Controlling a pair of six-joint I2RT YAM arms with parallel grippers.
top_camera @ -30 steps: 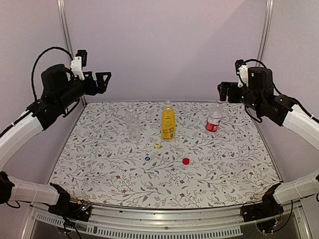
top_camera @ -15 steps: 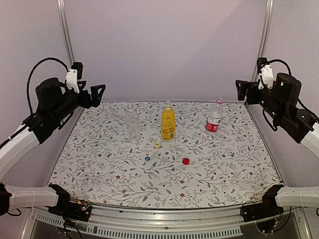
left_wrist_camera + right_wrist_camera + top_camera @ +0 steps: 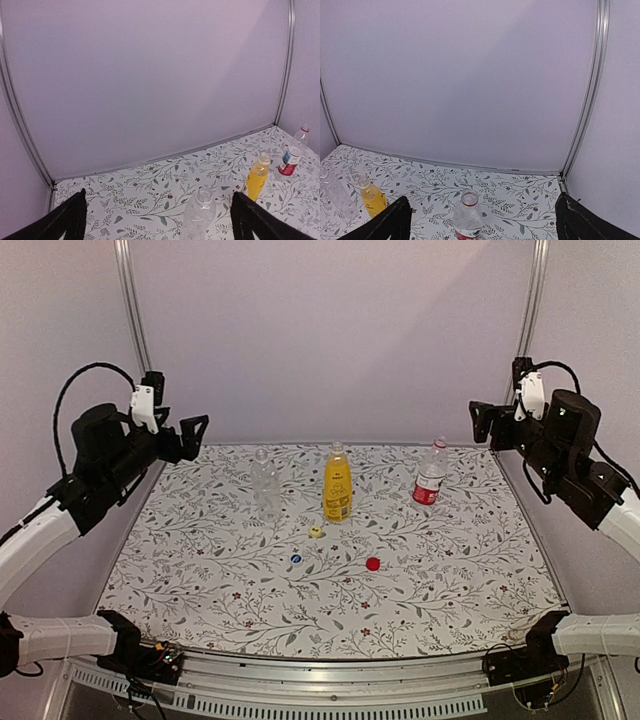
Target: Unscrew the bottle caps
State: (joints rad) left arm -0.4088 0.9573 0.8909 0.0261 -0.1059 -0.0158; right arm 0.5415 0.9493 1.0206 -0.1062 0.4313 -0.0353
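Three bottles stand upright near the back of the table, all with open necks: a clear unlabelled one (image 3: 266,486) (image 3: 198,215), one with yellow-orange liquid (image 3: 337,484) (image 3: 256,178) (image 3: 372,197), and a clear one with a red label (image 3: 430,476) (image 3: 290,157) (image 3: 467,218). Three loose caps lie on the cloth in front of them: yellow (image 3: 316,532), blue (image 3: 296,559), red (image 3: 373,563). My left gripper (image 3: 194,427) (image 3: 157,220) is open and empty, raised high at the back left. My right gripper (image 3: 479,423) (image 3: 482,220) is open and empty, raised high at the back right.
The table has a floral cloth (image 3: 330,600) and is enclosed by pale walls with metal posts at the back corners (image 3: 130,310) (image 3: 533,300). The arm bases sit at the near edge.
Both arms have moved toward the side walls, the left one down and the right one up, over the last second. In the last half second they barely moved. Bottles and caps have not moved.
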